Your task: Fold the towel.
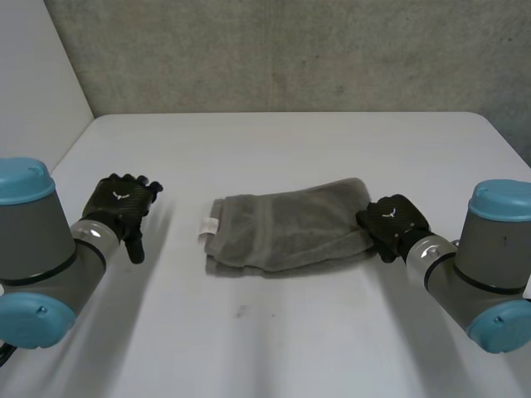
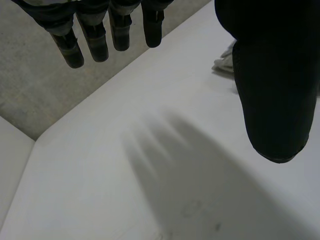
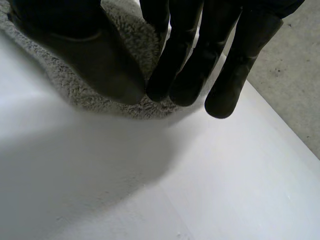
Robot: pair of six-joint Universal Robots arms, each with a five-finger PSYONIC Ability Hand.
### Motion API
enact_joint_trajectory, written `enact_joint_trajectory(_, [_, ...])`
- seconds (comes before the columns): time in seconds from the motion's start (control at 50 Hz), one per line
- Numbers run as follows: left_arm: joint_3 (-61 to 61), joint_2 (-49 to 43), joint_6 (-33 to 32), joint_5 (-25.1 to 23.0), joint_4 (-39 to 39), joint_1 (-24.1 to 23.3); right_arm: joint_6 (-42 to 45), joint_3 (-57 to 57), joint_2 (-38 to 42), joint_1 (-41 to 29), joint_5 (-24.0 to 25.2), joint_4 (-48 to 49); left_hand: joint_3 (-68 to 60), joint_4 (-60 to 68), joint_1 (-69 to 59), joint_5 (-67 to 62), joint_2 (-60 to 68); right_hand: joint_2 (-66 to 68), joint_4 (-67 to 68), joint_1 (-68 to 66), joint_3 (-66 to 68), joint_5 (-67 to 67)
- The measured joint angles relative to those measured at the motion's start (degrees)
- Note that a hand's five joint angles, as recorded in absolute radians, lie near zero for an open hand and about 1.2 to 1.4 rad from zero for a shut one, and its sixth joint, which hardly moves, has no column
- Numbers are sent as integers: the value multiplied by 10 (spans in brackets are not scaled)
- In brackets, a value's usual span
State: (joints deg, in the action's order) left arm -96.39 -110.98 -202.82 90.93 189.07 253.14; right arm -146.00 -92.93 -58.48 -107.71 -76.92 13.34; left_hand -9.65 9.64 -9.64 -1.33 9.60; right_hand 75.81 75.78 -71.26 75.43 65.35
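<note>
The left hand [image 1: 123,207] hovers over the table [image 1: 274,332] near its left edge, well apart from the towel. Its fingers [image 2: 95,45] hang straight and spread, the thumb stands off to one side, and nothing lies between them: it is open and empty. It looks parked out of the way, with no part in the work at this point.

The towel [image 1: 286,224] lies about mid-table, a grey bundle already doubled over, its layers stacked along the near edge. A small white label [image 1: 207,225] sticks out at its left end. The fold is somewhat loose, with the right end wider than the left, so the task looks well advanced but perhaps not finished.

The right hand [image 1: 392,220] sits at the towel's right end, low over the cloth's edge, with the table's right edge behind it. Whether it grips the cloth or only rests there cannot be told. Its place at that end suits either a further fold towards the label or a last smoothing of the layers.
</note>
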Motion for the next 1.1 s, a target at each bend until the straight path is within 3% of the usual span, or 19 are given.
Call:
enact_joint_trajectory(0.38, [-7,6,0,1,4,-13,11,-6,-96,31,24,-15,0,0,0,0,0,5,11,-12,8,12])
enact_joint_trajectory(0.52, [5,13,1,3,3,-14,-12,107,-50,-66,64,-39,0,0,0,0,0,7,11,-20,8,14])
enact_joint_trajectory(0.72, [29,24,33,6,2,-20,-22,261,96,-208,78,-119,1,-1,1,0,-1,7,11,-28,8,13])
enact_joint_trajectory(0.8, [50,23,64,6,0,-24,-17,290,124,-229,68,-145,1,-1,1,0,-1,-240,-237,201,-236,-235])
enact_joint_trajectory(0.86, [68,21,85,6,-3,-28,-21,298,128,-234,58,-159,1,-1,1,0,-1,-286,-293,267,-299,-290])
enact_joint_trajectory(0.92, [107,11,113,6,-13,-44,-84,272,83,-208,42,-155,1,-1,1,0,-1,-553,-575,532,-573,-583])
enact_joint_trajectory(0.98, [140,-1,133,7,-24,-61,-154,235,30,-173,33,-144,0,0,-1,0,0,-614,-612,576,-618,-620])
enact_joint_trajectory(1.1, [197,-38,170,7,-52,-105,-273,160,-52,-104,31,-117,-3,3,-1,0,4,-615,-612,581,-618,-620])
